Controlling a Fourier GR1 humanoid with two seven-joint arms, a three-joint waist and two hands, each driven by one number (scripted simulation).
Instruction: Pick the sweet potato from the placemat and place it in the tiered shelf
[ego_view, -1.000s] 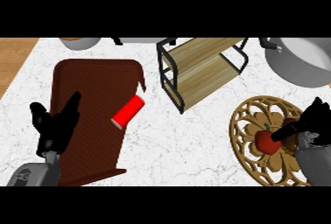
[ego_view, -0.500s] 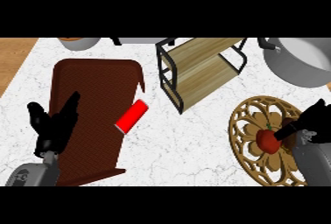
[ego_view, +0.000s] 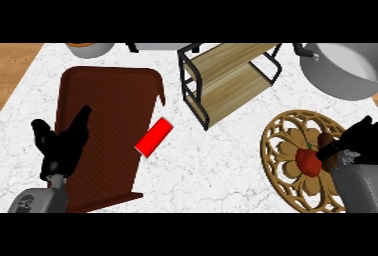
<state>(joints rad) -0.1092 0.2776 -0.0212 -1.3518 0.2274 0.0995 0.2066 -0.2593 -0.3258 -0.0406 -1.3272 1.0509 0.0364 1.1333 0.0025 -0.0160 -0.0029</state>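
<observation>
The left hand (ego_view: 63, 142) rests open over the brown tray (ego_view: 111, 100) at the counter's left edge. The tiered shelf (ego_view: 229, 75) stands mid-counter. At the right edge, the right hand (ego_view: 353, 141) curls toward the sweet potato (ego_view: 310, 162) on the round trivet (ego_view: 295, 165); a partial grasp could let it roll away.
</observation>
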